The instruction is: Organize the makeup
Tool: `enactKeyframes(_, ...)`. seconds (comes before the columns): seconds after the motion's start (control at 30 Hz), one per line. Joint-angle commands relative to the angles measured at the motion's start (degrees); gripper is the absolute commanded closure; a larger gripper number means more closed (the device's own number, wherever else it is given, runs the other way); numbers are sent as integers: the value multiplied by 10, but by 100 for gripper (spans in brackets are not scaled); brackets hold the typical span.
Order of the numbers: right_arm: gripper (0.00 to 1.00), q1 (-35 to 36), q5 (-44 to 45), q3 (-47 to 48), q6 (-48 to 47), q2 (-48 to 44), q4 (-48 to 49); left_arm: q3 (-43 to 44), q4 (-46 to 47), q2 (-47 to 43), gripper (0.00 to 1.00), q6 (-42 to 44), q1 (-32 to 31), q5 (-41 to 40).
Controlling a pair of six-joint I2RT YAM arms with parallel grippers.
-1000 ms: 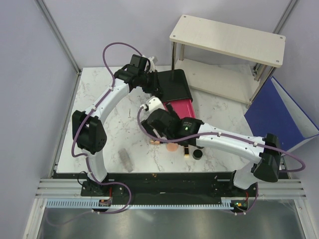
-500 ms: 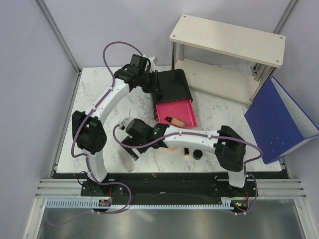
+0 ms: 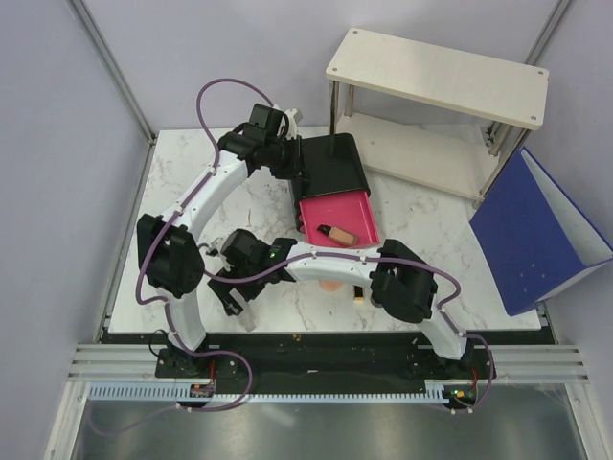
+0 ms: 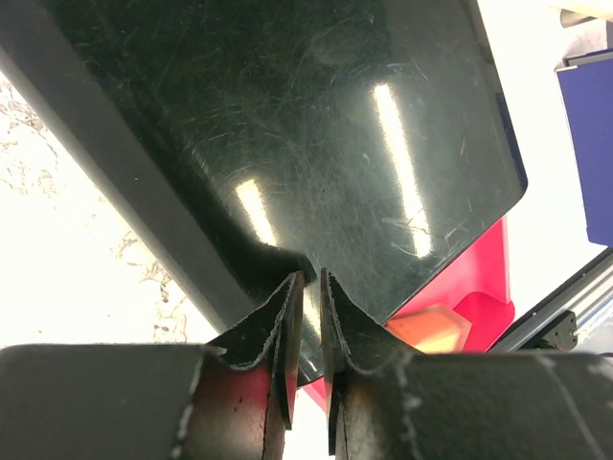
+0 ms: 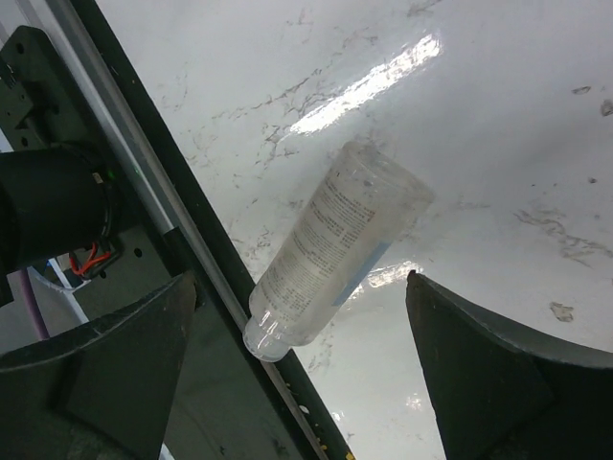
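In the top view my right gripper [image 3: 233,290] reaches far left and hangs open over the clear tube [image 3: 246,319] near the table's front edge. The right wrist view shows that tube [image 5: 330,251] lying flat between the wide-apart fingers of the right gripper [image 5: 302,278], untouched. My left gripper [image 3: 297,171] sits at the front-left corner of the black box [image 3: 333,163], its fingers [image 4: 287,307] nearly together on the box edge [image 4: 287,144]. A tan bottle [image 3: 337,234] lies in the open pink drawer [image 3: 359,213]. A peach disc [image 3: 330,285] and a lipstick [image 3: 357,294] peek out beside the right arm.
A white two-tier shelf [image 3: 436,72] stands at the back right. A blue folder [image 3: 541,230] leans at the right edge. The tube's end overhangs the black front rail [image 5: 192,287]. The right arm lies across the front of the marble table [image 3: 192,211].
My right arm swung left from the drawer to above the clear tube, uncovering the pink drawer with the tan bottle in it. The left arm stayed at the box.
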Motion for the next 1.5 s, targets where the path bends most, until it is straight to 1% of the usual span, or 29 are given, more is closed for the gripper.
enactKeyframes(0.0, 4, 5, -30, 21, 18, 27, 2, -38, -139, 43, 77, 47, 3, -65)
enactKeyframes(0.03, 5, 4, -29, 23, 20, 34, -1, -40, -139, 43, 77, 48, 3, -65)
enactKeyframes(0.17, 12, 9, -15, 24, 23, 51, -14, -41, -139, 45, 77, 49, 3, -62)
enactKeyframes(0.23, 19, 11, -1, 23, 23, 58, -22, -42, -139, 46, 77, 49, 3, -59)
enactKeyframes(0.27, 25, 13, 6, 22, 20, 60, -26, -43, -139, 45, 77, 49, 3, -59)
enactKeyframes(0.3, 48, 14, 20, 21, 19, 62, -28, -43, -139, 45, 76, 49, 3, -59)
enactKeyframes(0.37, 70, 14, 46, 20, 18, 62, -45, -44, -139, 44, 77, 49, 4, -61)
enactKeyframes(0.4, 85, 14, 68, 20, 12, 59, -51, -45, -139, 44, 76, 50, 4, -61)
enactKeyframes(0.47, 97, 15, 91, 18, 3, 44, -68, -47, -139, 44, 76, 50, 4, -60)
enactKeyframes(0.57, 100, 15, 103, 1, -23, 3, -76, -46, -139, 44, 76, 49, 4, -60)
enactKeyframes(0.63, 100, 14, 108, -21, -34, -39, -72, -43, -139, 48, 76, 49, 4, -59)
enactKeyframes(0.83, 100, 13, 161, -67, -55, -161, -71, -41, -139, 50, 76, 49, 4, -59)
enactKeyframes(1.03, 100, 14, 223, -80, -99, -269, -78, -40, -138, 55, 76, 46, 4, -51)
enactKeyframes(1.13, 100, 13, 283, -89, -148, -311, -77, -39, -137, 57, 76, 46, 4, -52)
enactKeyframes(1.17, 100, 14, 325, -93, -167, -328, -77, -39, -136, 57, 76, 46, 4, -50)
enactKeyframes(1.27, 100, 10, 394, -120, -209, -355, -77, -36, -136, 58, 76, 44, 4, -46)
enactKeyframes(1.3, 100, 8, 442, -138, -219, -361, -76, -35, -136, 59, 76, 43, 4, -44)
enactKeyframes(1.37, 100, 2, 484, -156, -240, -371, -70, -35, -135, 60, 76, 42, 4, -43)
enactKeyframes(1.4, 100, 0, 524, -178, -259, -376, -64, -35, -135, 60, 76, 42, 4, -43)
enactKeyframes(1.43, 100, -7, 545, -190, -269, -379, -58, -35, -135, 59, 76, 42, 4, -42)
enactKeyframes(1.47, 100, -11, 562, -203, -277, -386, -38, -36, -135, 59, 76, 42, 4, -43)
